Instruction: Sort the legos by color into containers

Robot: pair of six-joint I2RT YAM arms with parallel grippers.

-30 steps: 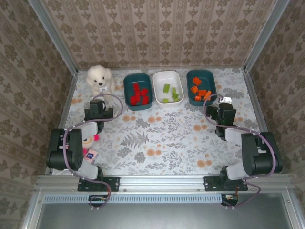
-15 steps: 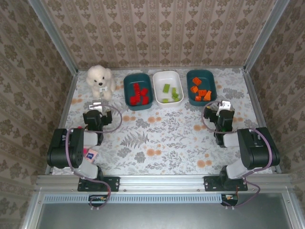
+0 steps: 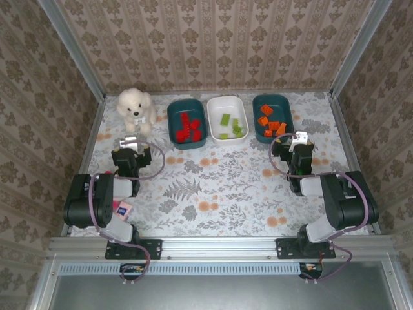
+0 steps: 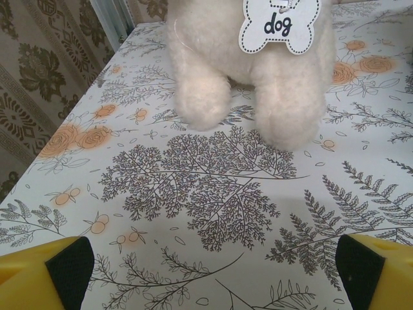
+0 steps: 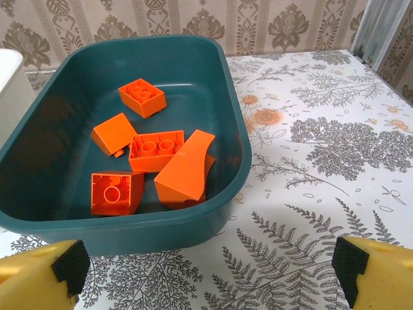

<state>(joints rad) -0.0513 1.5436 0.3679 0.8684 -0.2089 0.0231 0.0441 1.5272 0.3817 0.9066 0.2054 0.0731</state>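
Observation:
Three containers stand in a row at the back. The left teal one (image 3: 173, 123) holds red legos (image 3: 187, 127). The white one (image 3: 227, 103) holds lime green legos (image 3: 230, 125). The right teal one (image 3: 257, 116) holds orange legos (image 3: 271, 124). My left gripper (image 3: 133, 146) is open and empty (image 4: 213, 274), low over the cloth in front of the plush dog. My right gripper (image 3: 292, 146) is open and empty (image 5: 210, 268), just short of the near wall of the right teal container (image 5: 129, 229). Several orange legos (image 5: 155, 152) lie inside it.
A white plush dog (image 3: 135, 108) with a "dog" tag (image 4: 281, 22) sits at the back left, close ahead of my left gripper. A pink doll toy (image 3: 121, 208) lies partly under the left arm. Metal frame posts and papered walls enclose the floral table (image 3: 219, 181).
Both arms have folded back, and the left arm now covers more of the pink toy. The right gripper has edged toward the orange container. Both grippers stay open; no lego moved.

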